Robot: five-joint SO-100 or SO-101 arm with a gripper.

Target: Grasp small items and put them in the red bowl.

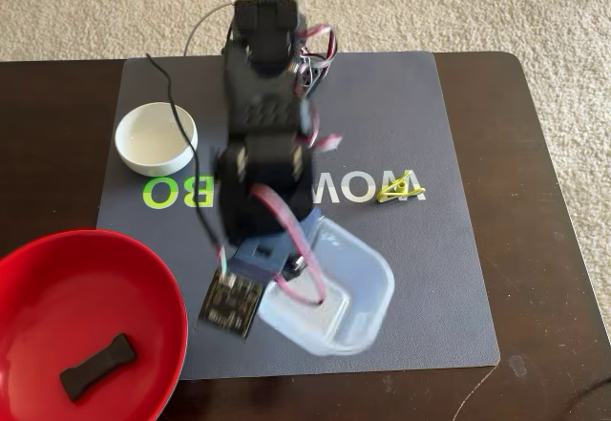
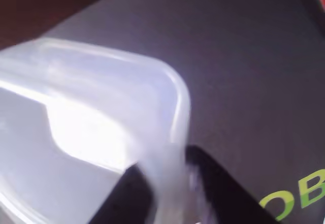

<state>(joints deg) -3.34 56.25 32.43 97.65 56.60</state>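
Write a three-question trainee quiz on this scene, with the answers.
1. True or false: the black block lies in the red bowl.
2. What does the gripper pinch? A) white bowl B) clear tub C) yellow-green band
3. The band lies on the grey ____.

Key: 1 true; 2 B, its wall sits between the fingers in the wrist view; 3 mat.

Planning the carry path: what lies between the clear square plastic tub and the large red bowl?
In the fixed view, only bare grey mat separates clear square plastic tub and large red bowl, apart from the arm's circuit board overhanging it.
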